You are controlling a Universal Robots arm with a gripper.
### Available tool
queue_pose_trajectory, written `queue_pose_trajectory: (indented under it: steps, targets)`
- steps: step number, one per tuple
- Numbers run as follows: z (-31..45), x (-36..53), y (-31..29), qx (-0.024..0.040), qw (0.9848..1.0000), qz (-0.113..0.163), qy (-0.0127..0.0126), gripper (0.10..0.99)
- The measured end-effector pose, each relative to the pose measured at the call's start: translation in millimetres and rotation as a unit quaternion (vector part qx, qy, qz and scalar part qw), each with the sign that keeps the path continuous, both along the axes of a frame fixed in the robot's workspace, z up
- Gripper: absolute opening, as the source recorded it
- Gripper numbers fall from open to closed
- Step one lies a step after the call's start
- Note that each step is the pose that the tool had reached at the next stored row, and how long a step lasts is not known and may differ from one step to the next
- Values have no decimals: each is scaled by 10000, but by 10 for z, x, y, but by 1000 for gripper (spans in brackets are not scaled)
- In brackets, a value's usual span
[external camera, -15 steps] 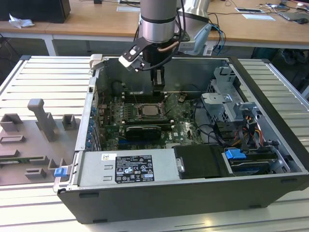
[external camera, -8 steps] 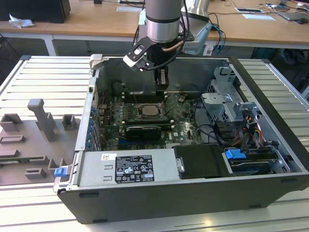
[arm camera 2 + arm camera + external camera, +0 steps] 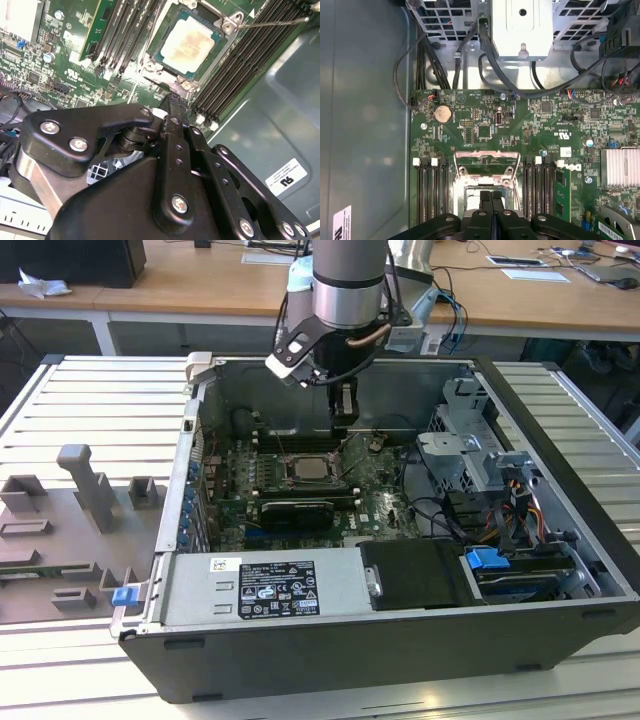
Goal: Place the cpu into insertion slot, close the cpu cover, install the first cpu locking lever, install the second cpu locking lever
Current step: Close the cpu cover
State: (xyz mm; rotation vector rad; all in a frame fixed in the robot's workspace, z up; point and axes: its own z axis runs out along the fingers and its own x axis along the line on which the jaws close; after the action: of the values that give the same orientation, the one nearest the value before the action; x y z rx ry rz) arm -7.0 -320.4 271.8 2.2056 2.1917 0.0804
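Note:
The cpu (image 3: 189, 44) lies flat in the socket with its pale silvery-beige face up; it is also in the exterior view (image 3: 309, 467) in the middle of the motherboard. The cpu cover (image 3: 486, 159), a thin silvery frame with a window, stands swung up off the socket. My gripper (image 3: 491, 199) is shut with nothing between its fingers. Its tip (image 3: 173, 101) hangs just beside the socket's edge, at the cover's side. In the exterior view the gripper (image 3: 342, 428) is just behind the socket. A thin wire locking lever (image 3: 272, 22) sticks out free past the socket's corner.
Rows of memory slots (image 3: 125, 30) flank the socket. A long black expansion card (image 3: 297, 510) lies in front of it, with the power supply (image 3: 265, 585) nearer still. A drive cage (image 3: 470, 440) and cables (image 3: 495, 65) fill the exterior view's right. A heatsink (image 3: 620, 167) is close by.

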Motion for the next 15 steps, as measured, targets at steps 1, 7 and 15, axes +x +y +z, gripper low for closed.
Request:
queue_pose_trajectory:
  steps: [1,7,15]
  targets:
    - [0,5,0,0,10000,0,1,106]
    - [0,26,0,0,10000,0,2,106]
    - [0,36,0,0,10000,0,2,106]
